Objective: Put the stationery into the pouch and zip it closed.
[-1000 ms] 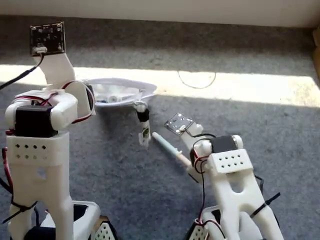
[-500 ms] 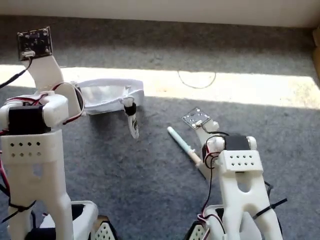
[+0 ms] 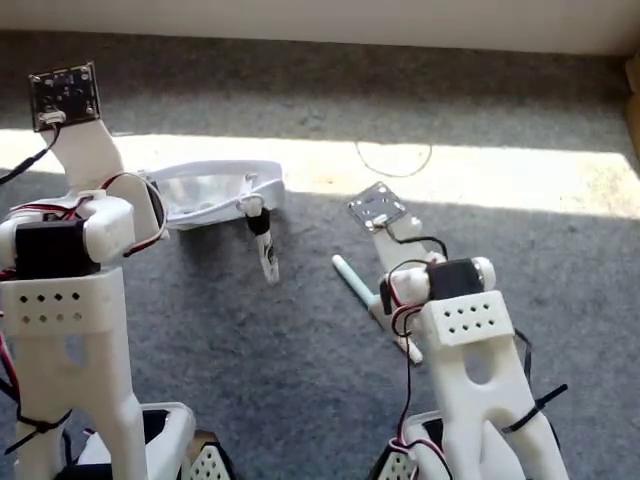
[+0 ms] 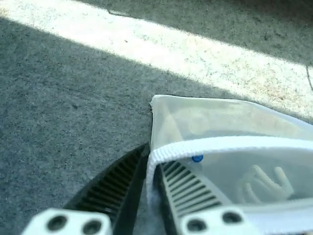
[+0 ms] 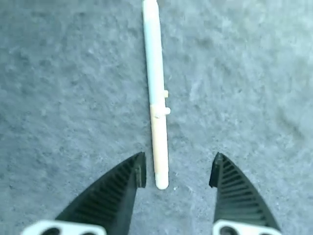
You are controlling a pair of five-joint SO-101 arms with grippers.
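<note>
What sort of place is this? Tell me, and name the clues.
Likely a home or lab room: grey carpet, a band of sunlight across it, and a pouch and pen laid out.

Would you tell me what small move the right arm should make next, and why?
Probably lower the open right pincer and close it on the pen: its near end lies between the jaws, while the left pincer holds the pouch by its rim.

pouch (image 4: 230, 127) sheer white mesh cloth; pen (image 5: 156, 93) smooth plastic; carpet (image 3: 500, 110) rough grey pile.
</note>
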